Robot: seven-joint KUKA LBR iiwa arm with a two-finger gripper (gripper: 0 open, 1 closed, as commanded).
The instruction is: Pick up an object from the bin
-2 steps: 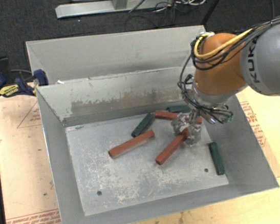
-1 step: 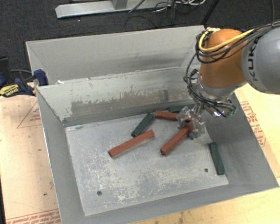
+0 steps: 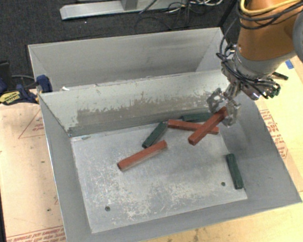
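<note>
My gripper (image 3: pixel 223 107) is at the back right of the bin, close to the right wall. Its fingers are shut on the upper end of a short red bar (image 3: pixel 203 130), which slants down to the left from them. Under that bar lies another red bar (image 3: pixel 179 124), and a dark green bar (image 3: pixel 197 117) sits just behind it along the back wall.
A dark green bar (image 3: pixel 154 135) and a longer red bar (image 3: pixel 142 156) lie near the bin's middle. One more dark green bar (image 3: pixel 234 171) lies by the right wall towards the front. The arm with its orange cover hangs over the bin's right rim.
</note>
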